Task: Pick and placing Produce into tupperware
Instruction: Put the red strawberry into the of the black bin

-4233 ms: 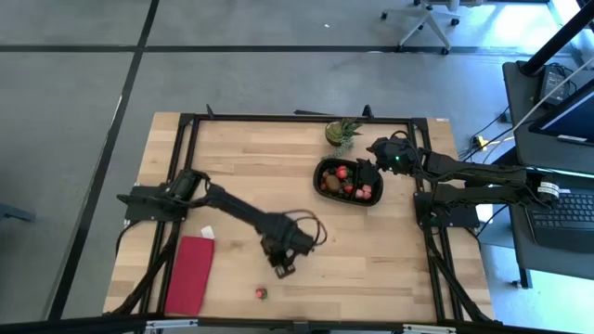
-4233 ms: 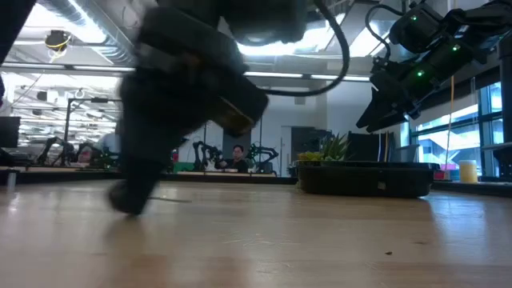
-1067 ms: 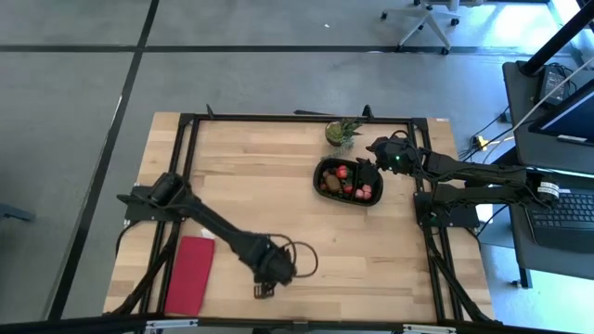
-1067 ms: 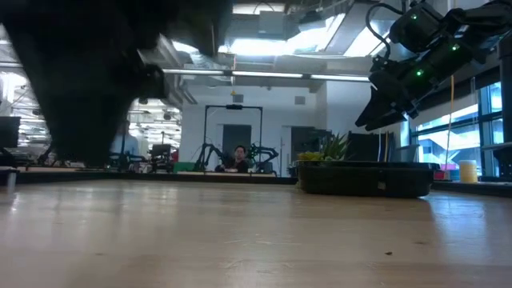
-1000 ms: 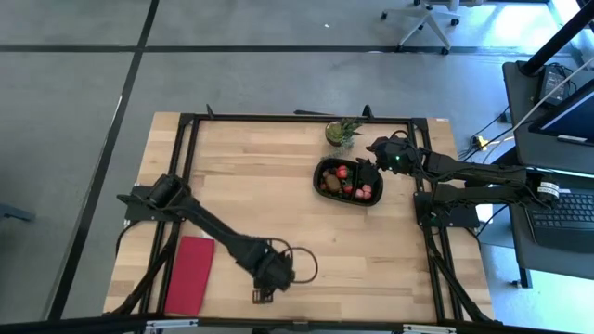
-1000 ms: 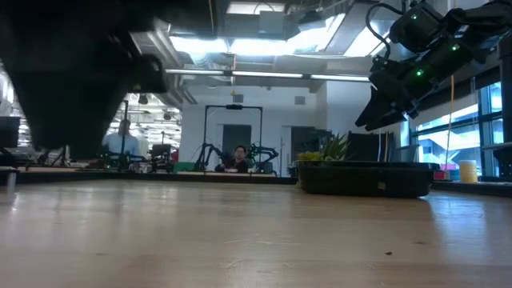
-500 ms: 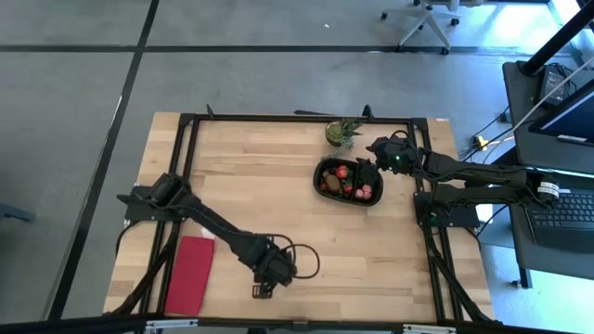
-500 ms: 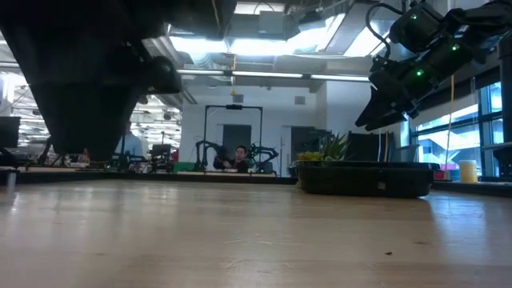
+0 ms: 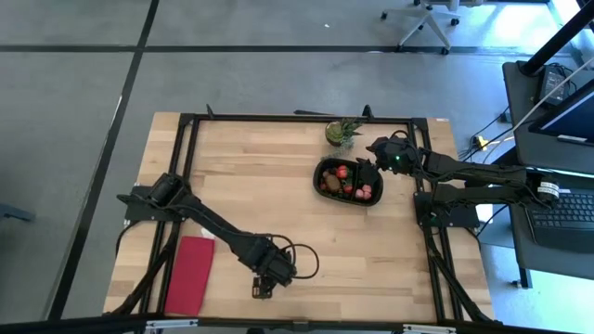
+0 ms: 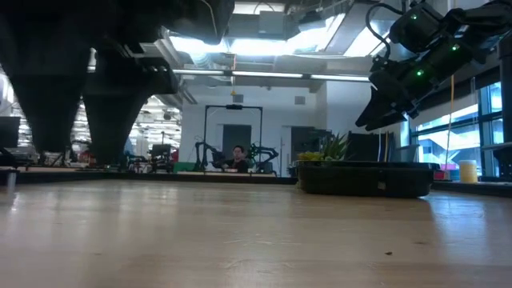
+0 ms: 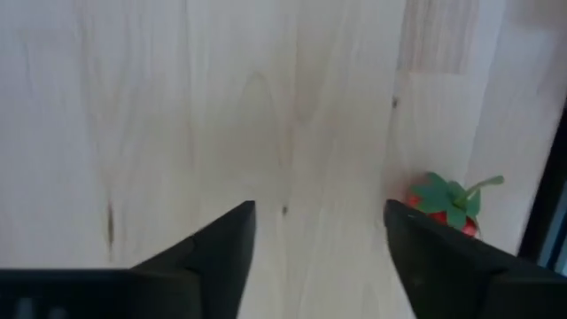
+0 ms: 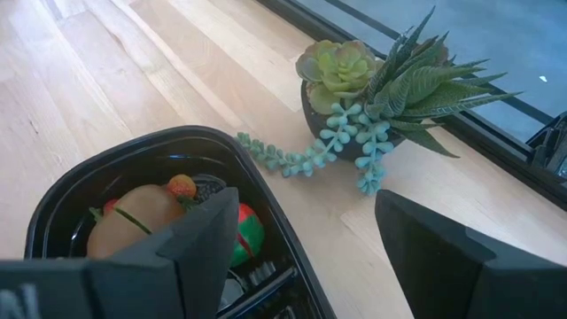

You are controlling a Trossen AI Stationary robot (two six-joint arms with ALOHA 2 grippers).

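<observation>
A red strawberry with a green top [image 11: 447,207] lies on the wood near the table's near edge, just past the outer side of one fingertip of my left gripper [image 11: 319,226]. That gripper is open, with bare wood in its gap, and stands low over the table [image 9: 261,289] [image 10: 80,144], hiding the strawberry in the high view. The black oval tupperware [image 9: 349,181] [image 12: 106,159] [image 10: 364,178] stands on the table at the far right and holds several produce pieces [image 9: 342,173]. My right gripper [image 9: 371,160] [image 12: 306,204] [image 10: 382,108] hangs open and empty above its far right rim.
A green potted plant [image 9: 342,132] [image 12: 372,89] stands just beyond the tupperware at the table's far edge. A flat red cloth [image 9: 190,276] lies at the near left. The black table frame [image 11: 554,177] runs close by the strawberry. A person shows in the room behind [image 10: 238,158].
My left gripper has stayed by the table's near edge, shifting only slightly. In the low view its fingers showed as one dark mass half a second ago and now stand apart with a gap between them. My right arm and the tupperware have kept still.
</observation>
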